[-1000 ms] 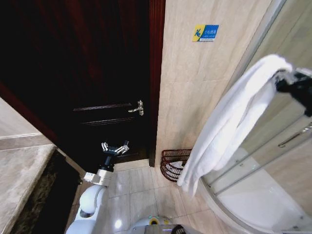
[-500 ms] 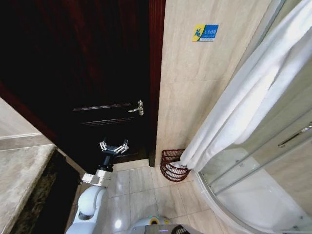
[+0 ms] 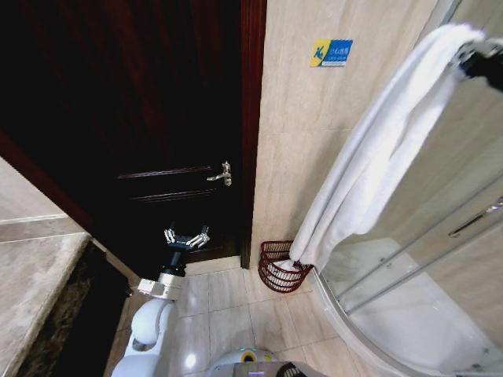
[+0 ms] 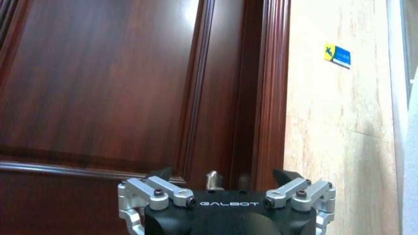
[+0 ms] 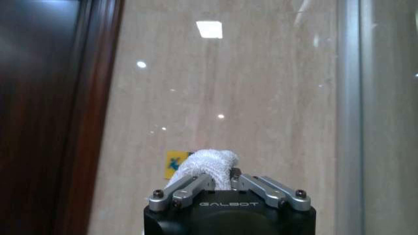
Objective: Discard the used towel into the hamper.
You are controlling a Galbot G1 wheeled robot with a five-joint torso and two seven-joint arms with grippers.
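A long white towel [image 3: 377, 157] hangs from my right gripper [image 3: 475, 55] at the upper right of the head view; the gripper is shut on its top end. The towel's lower end reaches down to the rim of the hamper [image 3: 279, 267], a small dark reddish-brown wire basket on the floor by the tiled wall. In the right wrist view the bunched towel [image 5: 207, 166] sits pinched between the fingers of that gripper [image 5: 222, 183]. My left gripper [image 3: 185, 238] is held low in front of the dark door, open and empty, as the left wrist view [image 4: 222, 178] also shows.
A dark wooden door [image 3: 141, 118] with a metal handle [image 3: 223, 174] fills the left. A beige tiled wall with a blue-yellow sticker [image 3: 331, 53] is behind the hamper. A curved glass shower enclosure [image 3: 440, 259] stands at the right. A stone counter [image 3: 35, 283] lies at the lower left.
My right gripper has moved with the towel: it rose out of the frame, then came back at the upper right, higher than before. The towel's lower end now hangs over the hamper. Left arm still.
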